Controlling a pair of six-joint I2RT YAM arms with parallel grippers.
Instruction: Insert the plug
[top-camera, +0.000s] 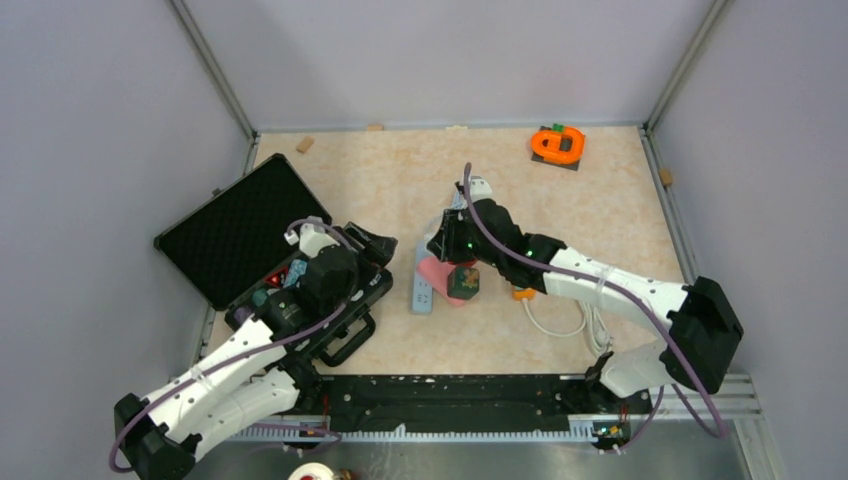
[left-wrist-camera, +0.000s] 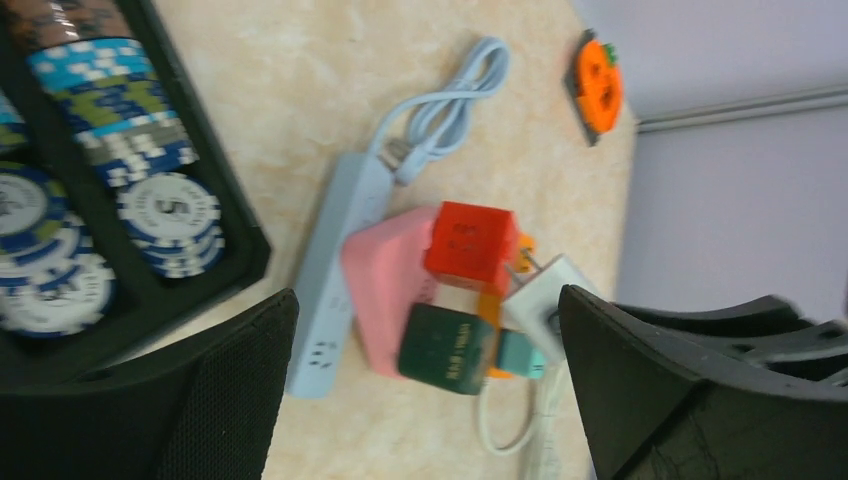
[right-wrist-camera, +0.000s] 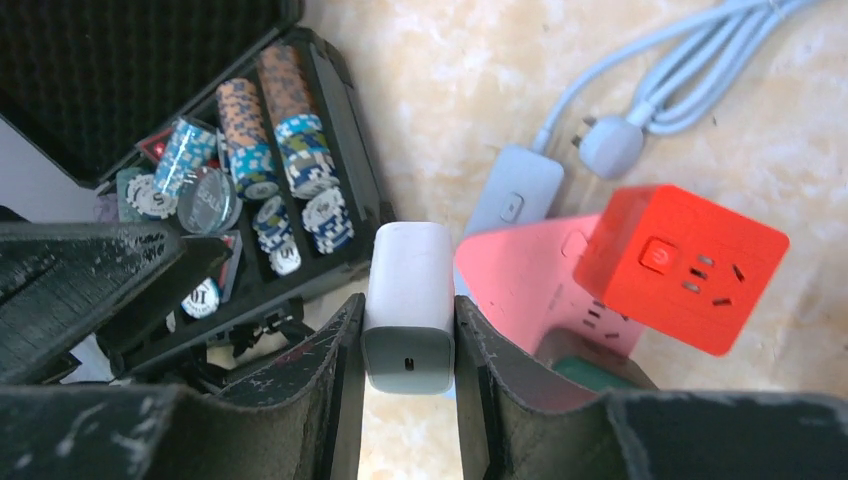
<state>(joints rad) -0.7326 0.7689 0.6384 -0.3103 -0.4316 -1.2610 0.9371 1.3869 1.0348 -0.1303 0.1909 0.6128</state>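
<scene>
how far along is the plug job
Done: the right hand grips the white charger. In hand: it is held near the pink power strip and red socket cube. Left: pushing it into a socket. The left hand is open and empty.

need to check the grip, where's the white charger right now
The white charger sits centre frame in the right wrist view, clamped in the right gripper, with the pink power strip and red cube socket just to its right.
</scene>
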